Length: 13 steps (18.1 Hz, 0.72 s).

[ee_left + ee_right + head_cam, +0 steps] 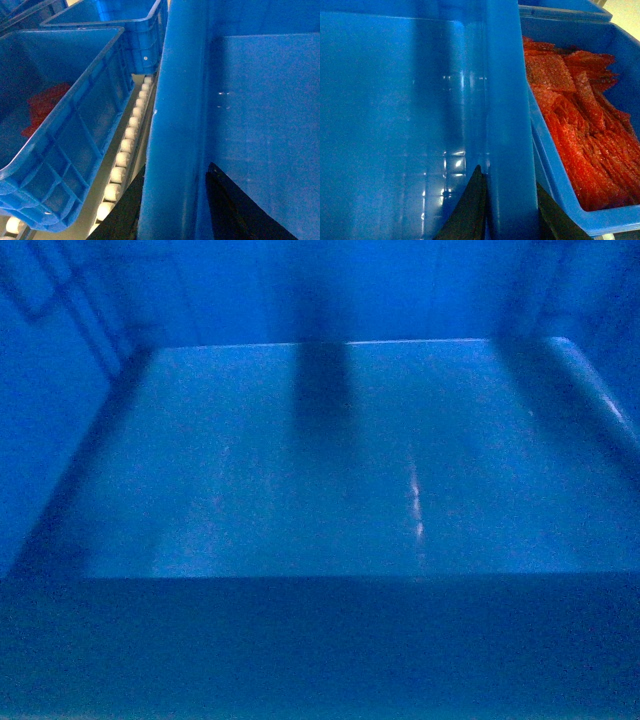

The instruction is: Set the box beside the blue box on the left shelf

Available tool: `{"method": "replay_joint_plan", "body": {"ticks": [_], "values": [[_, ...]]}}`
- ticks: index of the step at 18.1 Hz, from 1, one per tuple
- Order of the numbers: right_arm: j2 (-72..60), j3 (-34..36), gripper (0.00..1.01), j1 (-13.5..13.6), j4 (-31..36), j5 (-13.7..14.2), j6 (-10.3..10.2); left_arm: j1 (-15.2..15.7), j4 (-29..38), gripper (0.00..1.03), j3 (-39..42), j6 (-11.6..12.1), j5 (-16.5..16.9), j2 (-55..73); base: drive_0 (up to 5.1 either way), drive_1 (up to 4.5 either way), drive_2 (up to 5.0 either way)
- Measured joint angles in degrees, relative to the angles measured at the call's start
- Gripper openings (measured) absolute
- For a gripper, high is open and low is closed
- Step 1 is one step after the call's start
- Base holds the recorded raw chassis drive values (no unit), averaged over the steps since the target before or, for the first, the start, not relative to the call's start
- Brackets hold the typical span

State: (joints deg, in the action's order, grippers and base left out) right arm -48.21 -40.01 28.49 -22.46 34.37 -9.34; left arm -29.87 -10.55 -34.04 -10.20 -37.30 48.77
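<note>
The box (pixel 330 460) fills the head view, which shows only its bare blue floor and inner walls. My left gripper (pixel 176 170) is shut on the box's left rim (pixel 175 100), one black finger outside and one inside. My right gripper (pixel 509 177) is shut on the right rim (pixel 505 100) the same way. To the left of the held box stands the blue box (pixel 75 125), ribbed, on the left shelf, whose track of white rollers (pixel 127 145) shows in the narrow gap between the two. Whether the held box rests on the rollers is hidden.
A red item (pixel 42 107) lies inside the blue box on the left. Another blue crate (pixel 135 30) stands behind it. Close against the held box's right side is a blue crate (pixel 620 220) full of red bubble-wrap sheets (pixel 575 115).
</note>
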Motion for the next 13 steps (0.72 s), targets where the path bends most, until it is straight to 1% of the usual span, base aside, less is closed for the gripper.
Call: {"method": "replay_joint_plan", "body": {"ticks": [13], "values": [[0.0,0.0,0.12,0.0,0.0,0.0,0.0,0.0,0.0,0.30,0.0,0.0,0.0,0.0,0.0,0.00,0.0]]}}
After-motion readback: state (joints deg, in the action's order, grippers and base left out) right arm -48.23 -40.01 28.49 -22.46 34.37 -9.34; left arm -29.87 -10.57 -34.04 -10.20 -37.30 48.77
